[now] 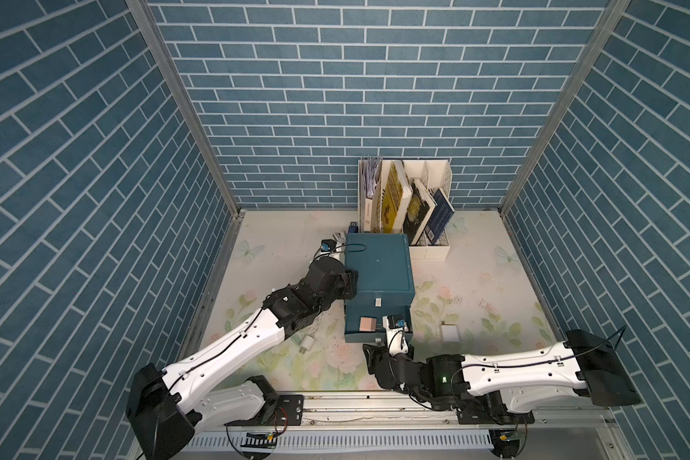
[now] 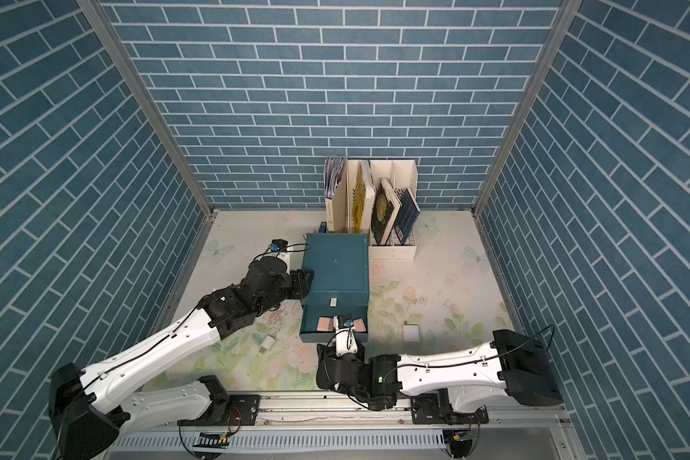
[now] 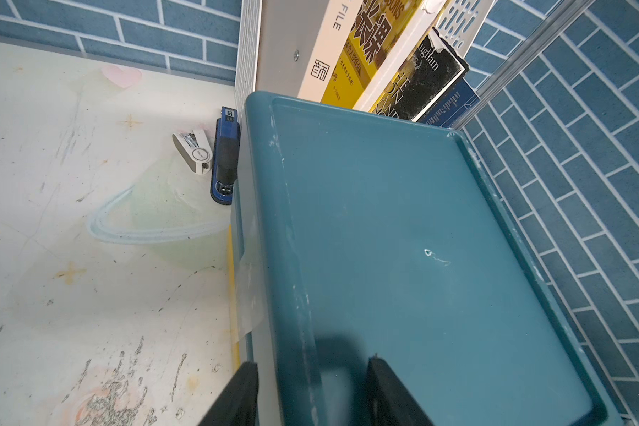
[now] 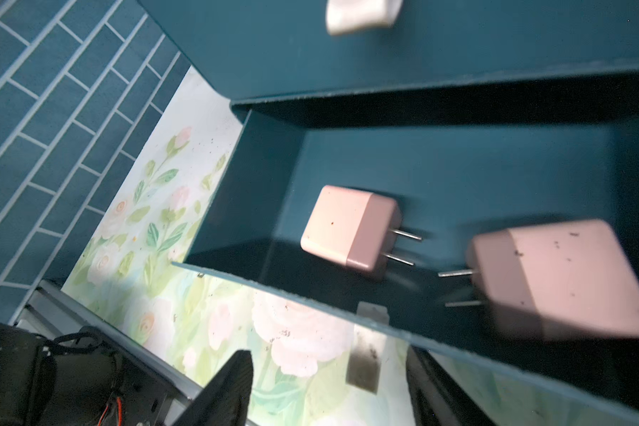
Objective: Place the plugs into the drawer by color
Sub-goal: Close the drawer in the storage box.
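Floral-print tabletop (image 1: 475, 286) filled the lower middle of both top views, w/ blue brick-pattern walls (image 1: 335, 99) round it; white slotted book rack (image 1: 435, 249) stood at the back, centre-right, holding several books (image 1: 393, 199); teal square plastic box (image 1: 377, 263) sat just in front of it, mid-frame. The box's lower shallow teal drawer (image 1: 353, 336) was pulled out toward the frame's bottom edge; the drawer above it, w/ small white tab handle (image 1: 378, 302), was closed. Two pink cube-like plastic plugs w/ metal prongs lay inside the open drawer, apart, prongs pointing at each other: one (image 4: 347, 228) nearer a side wall, the other (image 4: 561, 280) further along. White cube plug (image 1: 306, 341) lay on the tabletop left of the drawer; white flat plug (image 1: 450, 332) lay right of it. Left gripper (image 3: 312, 372) sat at the box's left top edge, fingers astride the rim w/ a gap btwn them; couldn't tell if they pinched it. Right gripper (image 4: 329, 357) hung at the open drawer's front, jaws wide, holding nothing. Dark blue stick (image 3: 226, 162) lay against the box's side by the rack; small white stapler-like item (image 3: 193, 151) just beside it.
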{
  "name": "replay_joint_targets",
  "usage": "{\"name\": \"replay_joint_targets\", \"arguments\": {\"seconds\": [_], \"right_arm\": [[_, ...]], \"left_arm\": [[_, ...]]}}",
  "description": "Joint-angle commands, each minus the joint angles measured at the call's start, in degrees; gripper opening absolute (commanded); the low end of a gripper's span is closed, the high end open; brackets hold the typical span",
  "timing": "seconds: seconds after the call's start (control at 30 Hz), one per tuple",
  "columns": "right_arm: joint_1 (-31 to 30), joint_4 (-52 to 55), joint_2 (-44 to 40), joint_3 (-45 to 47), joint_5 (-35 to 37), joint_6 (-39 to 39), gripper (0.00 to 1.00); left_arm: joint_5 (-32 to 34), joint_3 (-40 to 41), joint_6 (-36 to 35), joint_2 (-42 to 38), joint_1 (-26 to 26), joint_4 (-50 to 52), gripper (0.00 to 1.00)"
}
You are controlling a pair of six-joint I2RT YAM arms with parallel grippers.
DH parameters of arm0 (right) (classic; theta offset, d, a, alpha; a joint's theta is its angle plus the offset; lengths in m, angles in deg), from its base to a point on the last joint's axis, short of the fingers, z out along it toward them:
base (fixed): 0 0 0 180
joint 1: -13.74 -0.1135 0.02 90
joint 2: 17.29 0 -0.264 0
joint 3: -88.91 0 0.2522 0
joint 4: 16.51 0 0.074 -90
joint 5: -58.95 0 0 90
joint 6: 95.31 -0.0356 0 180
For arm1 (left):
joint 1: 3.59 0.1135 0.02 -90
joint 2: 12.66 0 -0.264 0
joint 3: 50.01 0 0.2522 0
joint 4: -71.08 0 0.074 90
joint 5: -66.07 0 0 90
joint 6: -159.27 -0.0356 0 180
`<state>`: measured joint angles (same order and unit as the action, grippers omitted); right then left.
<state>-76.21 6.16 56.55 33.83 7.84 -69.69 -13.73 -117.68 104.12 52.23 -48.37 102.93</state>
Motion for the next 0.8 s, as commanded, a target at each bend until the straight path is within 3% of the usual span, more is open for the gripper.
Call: {"name": "replay_joint_targets", "arguments": {"seconds": [0.0,0.4,0.77], "right_arm": [[2.3,-2.7,0.5,0.2,3.9,4.3,0.69],[7.9,-13.1,3.2,3.1,10.2,11.8,0.68],[9.1,-12.9,6.5,1.1,11.9,13.3,0.68]], "left_arm": [[-0.2,1.9,-1.6,-0.1,0.4,3.3,0.50],[-1.7,3.9,-0.9,-0.4,0.4,2.3,0.45],[-2.0,4.8,-1.0,-0.9,0.4,2.7,0.44]]}}
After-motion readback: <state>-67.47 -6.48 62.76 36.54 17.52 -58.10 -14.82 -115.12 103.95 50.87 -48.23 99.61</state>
